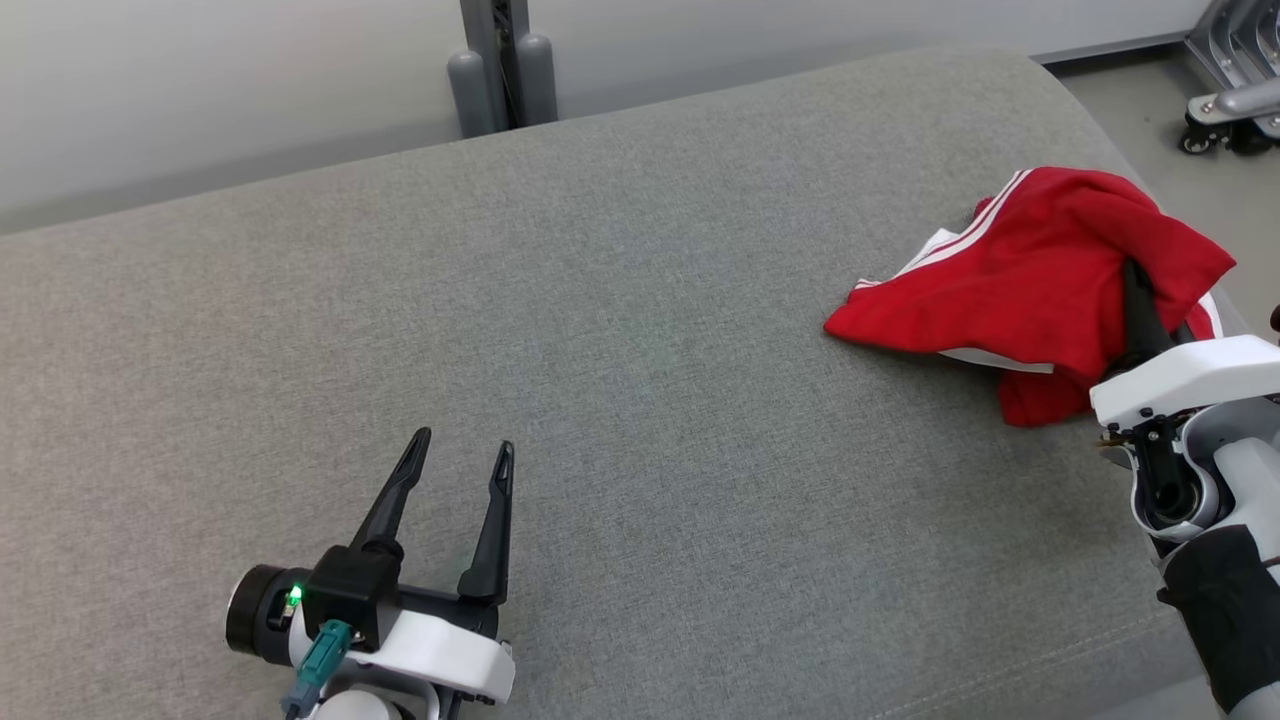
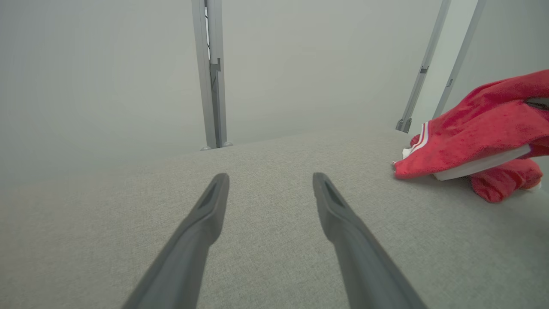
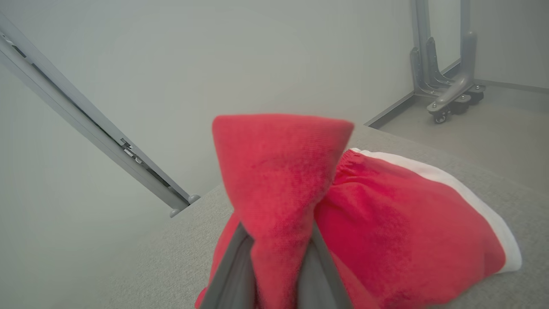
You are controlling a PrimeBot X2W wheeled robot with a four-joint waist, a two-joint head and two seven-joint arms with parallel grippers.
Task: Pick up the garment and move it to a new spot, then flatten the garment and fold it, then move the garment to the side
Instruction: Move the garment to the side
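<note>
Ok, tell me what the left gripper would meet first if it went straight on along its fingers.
Nothing soon: the left gripper, fingers open, points across the grey cushion toward its far edge, with a grey post beyond. The red garment lies right of that line. Depth is unclear.

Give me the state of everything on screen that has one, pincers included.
Red garment with white stripes: crumpled, one fold pinched up, the rest lying on the grey fabric surface, near its right edge.
Left pincer: open, holding nothing, over the surface.
Right pincer: shut on the garment.
</note>
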